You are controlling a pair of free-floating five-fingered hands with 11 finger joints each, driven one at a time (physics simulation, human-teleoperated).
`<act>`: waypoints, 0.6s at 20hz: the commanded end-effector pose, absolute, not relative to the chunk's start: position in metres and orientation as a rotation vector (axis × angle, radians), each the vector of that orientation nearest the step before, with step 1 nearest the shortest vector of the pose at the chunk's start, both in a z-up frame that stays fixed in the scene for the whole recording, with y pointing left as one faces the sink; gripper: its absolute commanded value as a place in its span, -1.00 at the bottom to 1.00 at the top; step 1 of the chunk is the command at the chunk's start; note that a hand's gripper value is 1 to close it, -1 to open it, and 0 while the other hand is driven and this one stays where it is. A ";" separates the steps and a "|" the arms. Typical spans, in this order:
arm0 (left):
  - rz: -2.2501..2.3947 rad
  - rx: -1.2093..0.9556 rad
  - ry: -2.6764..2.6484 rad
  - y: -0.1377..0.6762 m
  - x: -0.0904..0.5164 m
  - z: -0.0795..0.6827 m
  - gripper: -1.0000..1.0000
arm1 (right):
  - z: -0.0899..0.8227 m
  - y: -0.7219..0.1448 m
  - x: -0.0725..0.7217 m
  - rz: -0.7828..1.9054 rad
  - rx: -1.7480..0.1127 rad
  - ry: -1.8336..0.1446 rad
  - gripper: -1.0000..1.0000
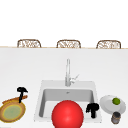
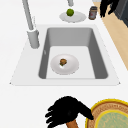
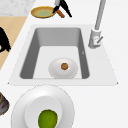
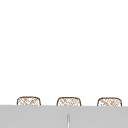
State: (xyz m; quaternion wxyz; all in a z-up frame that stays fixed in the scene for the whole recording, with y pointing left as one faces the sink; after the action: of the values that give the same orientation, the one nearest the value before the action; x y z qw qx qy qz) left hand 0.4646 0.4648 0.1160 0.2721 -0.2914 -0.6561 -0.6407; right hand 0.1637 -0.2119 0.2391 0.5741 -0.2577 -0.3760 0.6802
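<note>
Left of the sink: left hand (image 1: 22, 92) is over a brown stick-like item beside the round yellow-rimmed plate, which rests flat on the white counter (image 1: 25, 70).
Left hand state: fingers spread open above the brown item, thumb toward the plate, as the left side view shows (image 2: 66, 112); I read this as no grip yet.
Right hand: hangs in the air at the front right corner of the grey sink (image 1: 41, 87), fingers drooping loose, holding nothing (image 1: 92, 108).
Near right hand: white plate (image 1: 107, 107) carrying a green lime (image 1: 116, 101); small dark jar (image 1: 115, 117) just beside the plate.
Sink basin: white dish (image 2: 56, 67) on the floor with a small brown morsel (image 2: 63, 61) at its middle; steel faucet (image 1: 67, 72) behind.
Front view oddity: large red sphere (image 1: 67, 114) in front of the basin; I cannot tell what it is.
Step in hand (judgement): grasp on the brown item not yet made.
Next move calls for (judgement): closing the hand on the brown item, then a level lift; clear the sink rim if carried right.
</note>
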 end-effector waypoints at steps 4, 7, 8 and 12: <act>-1.650 -0.655 -1.773 0.454 0.465 0.103 -1.00 | 0.239 -0.212 0.164 1.594 -0.604 -0.881 0.00; -1.647 -0.655 -1.781 0.456 0.465 0.100 -1.00 | 0.239 -0.212 0.164 1.594 -0.604 -0.881 0.00; -1.648 -0.654 -1.784 0.456 0.465 0.100 -1.00 | 0.239 -0.212 0.164 1.594 -0.604 -0.881 0.00; -1.645 -0.659 -1.781 0.459 0.464 0.097 -1.00 | 0.239 -0.212 0.164 1.594 -0.604 -0.881 0.00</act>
State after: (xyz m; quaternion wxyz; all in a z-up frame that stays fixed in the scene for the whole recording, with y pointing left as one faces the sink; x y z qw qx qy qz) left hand 0.4642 0.4565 0.1144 0.2707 -0.2901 -0.6553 -0.6427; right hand 0.1637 -0.2119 0.2391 0.5741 -0.2577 -0.3760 0.6802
